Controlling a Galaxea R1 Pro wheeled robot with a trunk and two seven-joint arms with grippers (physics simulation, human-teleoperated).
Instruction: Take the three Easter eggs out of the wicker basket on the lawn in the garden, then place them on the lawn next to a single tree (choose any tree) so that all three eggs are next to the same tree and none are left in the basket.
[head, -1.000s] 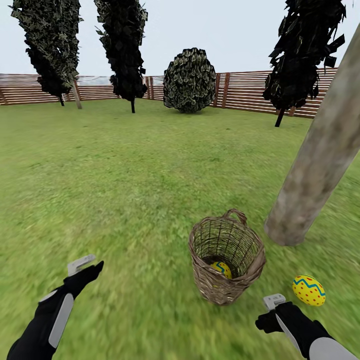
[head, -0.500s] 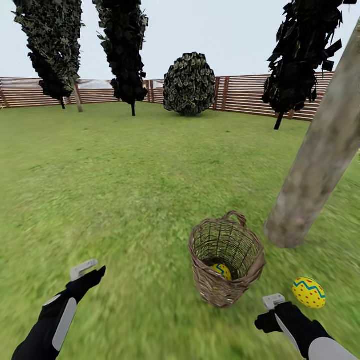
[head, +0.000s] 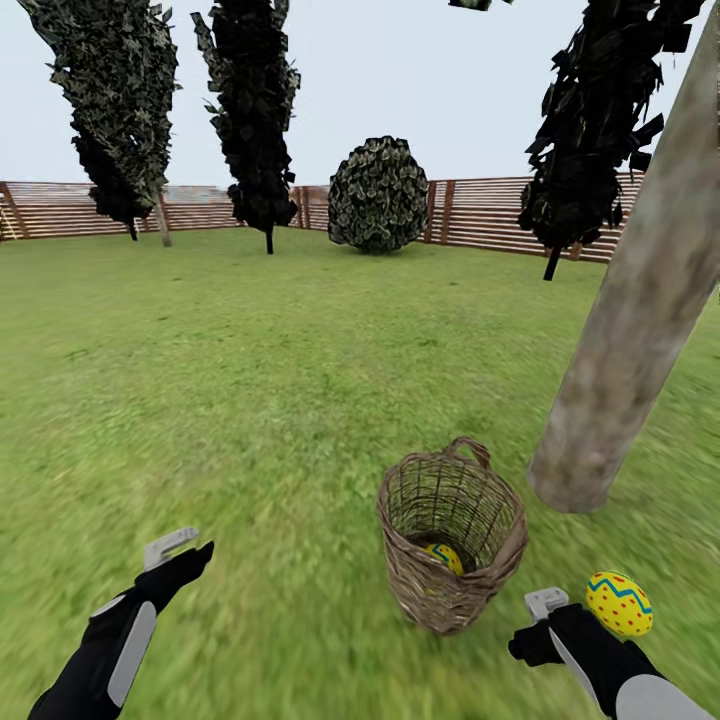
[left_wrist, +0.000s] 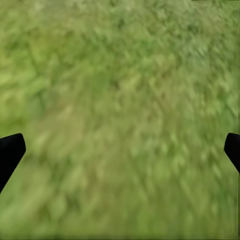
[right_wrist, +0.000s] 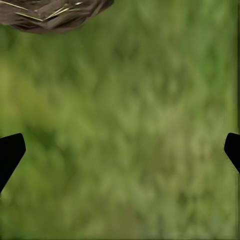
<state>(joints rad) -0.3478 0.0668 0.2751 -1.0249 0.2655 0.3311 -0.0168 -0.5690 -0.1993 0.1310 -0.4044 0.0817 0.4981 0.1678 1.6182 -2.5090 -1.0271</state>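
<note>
The wicker basket (head: 452, 535) stands upright on the lawn (head: 250, 400), and one yellow Easter egg (head: 443, 557) shows at its bottom. A second Easter egg (head: 618, 603) lies on the grass to the basket's right, in front of the thick grey-brown tree trunk (head: 630, 330). My right gripper (head: 528, 645) hovers low by the basket's near right side, open over bare grass (right_wrist: 120, 155), and the basket's base (right_wrist: 55, 12) shows in the right wrist view. My left gripper (head: 185, 565) hangs open over grass (left_wrist: 120, 155), well to the basket's left.
Dark narrow trees (head: 250, 110) and a round bush (head: 378, 195) stand far off along a slatted wooden fence (head: 480, 210). Open grass stretches between them and the basket.
The whole picture has slid down a little, so the head camera has tilted up. Basket, eggs and trunk keep their places relative to each other; both arms hold about the same pose.
</note>
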